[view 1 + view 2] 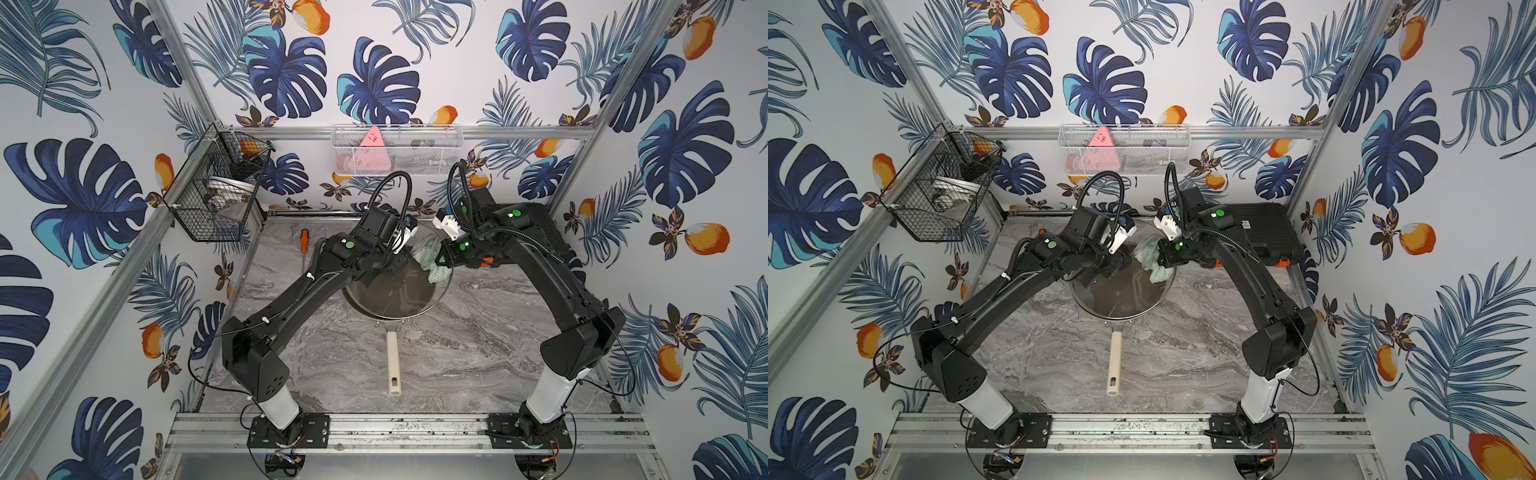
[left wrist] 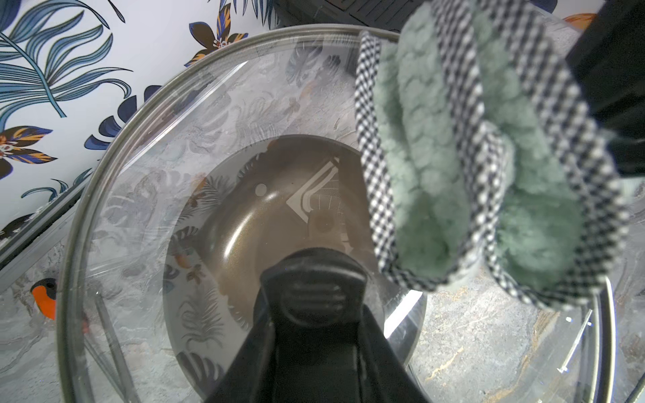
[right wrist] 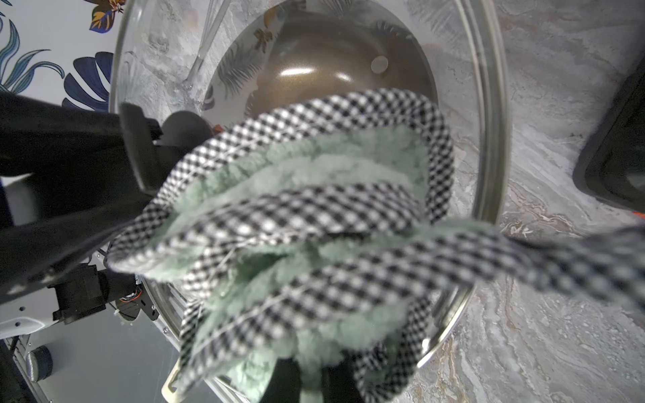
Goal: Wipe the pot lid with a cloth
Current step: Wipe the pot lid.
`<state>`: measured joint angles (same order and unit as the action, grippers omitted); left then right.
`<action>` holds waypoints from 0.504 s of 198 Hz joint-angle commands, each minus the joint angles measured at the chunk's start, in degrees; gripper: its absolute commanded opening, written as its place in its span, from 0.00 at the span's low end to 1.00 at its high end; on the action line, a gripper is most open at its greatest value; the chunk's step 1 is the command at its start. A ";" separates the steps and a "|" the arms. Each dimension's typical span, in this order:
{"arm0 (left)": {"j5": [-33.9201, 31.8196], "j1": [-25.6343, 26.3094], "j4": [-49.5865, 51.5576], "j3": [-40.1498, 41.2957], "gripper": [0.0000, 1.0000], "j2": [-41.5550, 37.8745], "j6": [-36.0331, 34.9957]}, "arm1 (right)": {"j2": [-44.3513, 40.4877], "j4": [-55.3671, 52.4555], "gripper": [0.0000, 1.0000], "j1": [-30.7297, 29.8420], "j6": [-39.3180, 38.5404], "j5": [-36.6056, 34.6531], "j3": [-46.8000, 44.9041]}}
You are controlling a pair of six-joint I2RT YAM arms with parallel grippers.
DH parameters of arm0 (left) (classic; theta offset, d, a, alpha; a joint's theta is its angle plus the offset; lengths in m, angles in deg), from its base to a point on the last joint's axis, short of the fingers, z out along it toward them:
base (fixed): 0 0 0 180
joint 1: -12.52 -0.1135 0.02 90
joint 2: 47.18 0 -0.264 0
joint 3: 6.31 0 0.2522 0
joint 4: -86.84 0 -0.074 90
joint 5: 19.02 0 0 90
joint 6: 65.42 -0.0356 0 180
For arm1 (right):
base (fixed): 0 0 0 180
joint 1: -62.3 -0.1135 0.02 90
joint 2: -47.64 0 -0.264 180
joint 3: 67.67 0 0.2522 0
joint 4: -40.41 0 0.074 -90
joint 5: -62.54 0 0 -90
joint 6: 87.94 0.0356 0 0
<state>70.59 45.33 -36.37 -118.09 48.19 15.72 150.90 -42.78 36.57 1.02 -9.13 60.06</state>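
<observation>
Two grippers are at work, and both are clamped onto something. The left gripper [image 2: 316,300] pinches the black knob [image 2: 314,272] at the centre of the pot lid [image 2: 167,167]. It holds the lid tilted and, by the look of it, raised off the dark pan [image 1: 392,365], over the middle of the tabletop [image 1: 478,332] and somewhat nearer its far edge. The right gripper [image 1: 439,259] is closed on a bunch of the green cloth [image 1: 432,257]. The cloth's folds and checked border hang over the glass near the rim, on the right arm's side. Whether the cloth actually presses on the glass cannot be told.

The lid is probably stiff, smooth and fairly heavy for a single pinch. It is likely slippery to the touch and would break if dropped. The knob looks like the only sound place to hold it, since the rim and glass offer nothing to grip. A push out near the rim would likely lever the lid around the knob, so light strokes seem wise. The cloth is soft, light and limp, so gripping it as a wad should give a firmer pad than a loose corner.
</observation>
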 commanded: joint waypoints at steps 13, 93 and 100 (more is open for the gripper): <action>-0.16 0.05 -5.62 -1.83 0.00 -0.07 0.84 | -1.45 0.16 0.00 -1.76 0.49 -0.40 -2.67; -2.48 2.40 -4.56 -5.77 0.00 3.83 2.65 | -0.60 2.20 0.00 -8.41 3.23 -3.21 -4.62; -2.76 2.43 -4.45 -5.94 0.00 4.01 2.87 | -0.69 2.66 0.00 -8.99 3.70 -3.53 -5.04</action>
<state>68.37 47.43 -34.84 -122.44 52.04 17.05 149.98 -41.75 29.29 4.54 -12.30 55.69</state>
